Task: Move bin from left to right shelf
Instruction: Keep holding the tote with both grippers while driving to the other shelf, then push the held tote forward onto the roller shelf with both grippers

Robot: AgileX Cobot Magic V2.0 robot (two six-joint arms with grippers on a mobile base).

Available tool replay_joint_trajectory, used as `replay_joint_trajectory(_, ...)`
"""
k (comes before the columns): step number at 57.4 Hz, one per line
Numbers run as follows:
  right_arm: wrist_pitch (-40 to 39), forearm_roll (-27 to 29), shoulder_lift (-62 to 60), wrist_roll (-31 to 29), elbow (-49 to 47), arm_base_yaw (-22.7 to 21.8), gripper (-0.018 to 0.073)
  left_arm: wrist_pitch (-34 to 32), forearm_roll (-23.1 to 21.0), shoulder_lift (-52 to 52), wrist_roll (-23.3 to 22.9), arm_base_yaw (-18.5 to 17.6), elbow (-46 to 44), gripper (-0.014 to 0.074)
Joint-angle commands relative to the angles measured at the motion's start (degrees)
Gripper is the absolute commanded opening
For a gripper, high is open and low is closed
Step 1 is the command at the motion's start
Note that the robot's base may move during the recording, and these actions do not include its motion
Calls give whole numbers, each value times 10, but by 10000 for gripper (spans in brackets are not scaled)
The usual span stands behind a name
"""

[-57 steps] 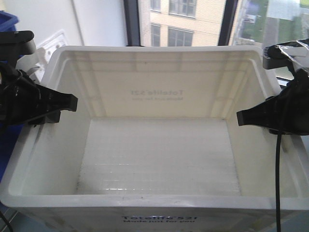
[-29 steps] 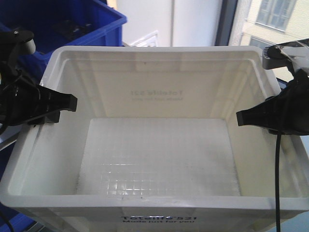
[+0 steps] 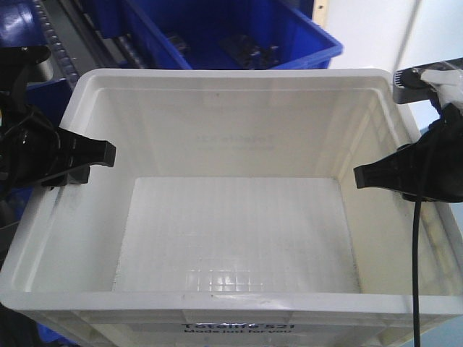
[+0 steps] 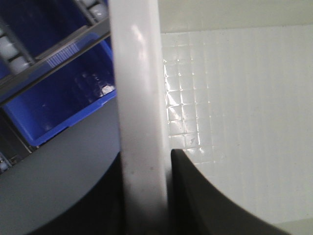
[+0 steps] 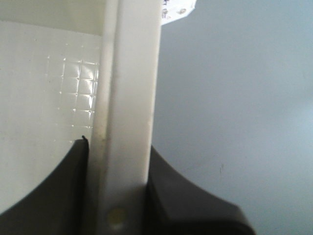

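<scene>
a blue bin (image 3: 239, 32) is sitting on a shelf (image 3: 61, 43) just behind. the empty white bin (image 3: 231, 75) is being held up between the left end effector (image 3: 76, 160) and the right end effector (image 3: 391, 177), each clamping a side wall.

A blue bin (image 3: 217, 32) spans the top of the front view, holding dark parts (image 3: 246, 49) too blurred to identify. A roller rail (image 3: 58, 36) slants beside it on the left, and a white wall (image 3: 376, 36) stands to its right. Grey floor (image 5: 234, 98) lies below.
</scene>
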Motion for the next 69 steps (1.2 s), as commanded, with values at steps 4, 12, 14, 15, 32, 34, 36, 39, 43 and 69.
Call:
replay_joint_trajectory(4, -58, -20, -15, -11, -25, 0, 9, -53, -5, -22, 5, -4, -19, -6)
replay_joint_trajectory(12, -58, -20, -15, -11, -25, 0, 10, -53, -5, -22, 5, -4, -19, -6)
replay_joint_trajectory(14, -58, -20, -15, -11, -25, 0, 10, -53, -5, -22, 5, -4, -19, -6)
replay_joint_trajectory(15, -58, -20, -15, -11, -25, 0, 10, -53, -5, -22, 5, -4, -19, -6)
replay_joint_trajectory(32, -58, -20, -15, -11, -25, 0, 10, -53, -5, -22, 5, -4, -19, -6)
replay_joint_trajectory(34, -58, -20, -15, -11, -25, 0, 10, -53, -5, -22, 5, -4, -19, -6)
replay_joint_trajectory(36, -58, -20, -15, -11, -25, 0, 10, -53, -5, -22, 5, -4, -19, -6)
replay_joint_trajectory(39, -58, -20, -15, -11, -25, 0, 10, -53, -5, -22, 5, -4, -19, -6)
replay_joint_trajectory(43, -58, -20, -15, -11, -25, 0, 10, -53, -5, -22, 5, -4, -19, -6)
replay_joint_trajectory(69, -58, -20, -15, -11, -25, 0, 10, -53, -5, -22, 5, -4, -19, -6)
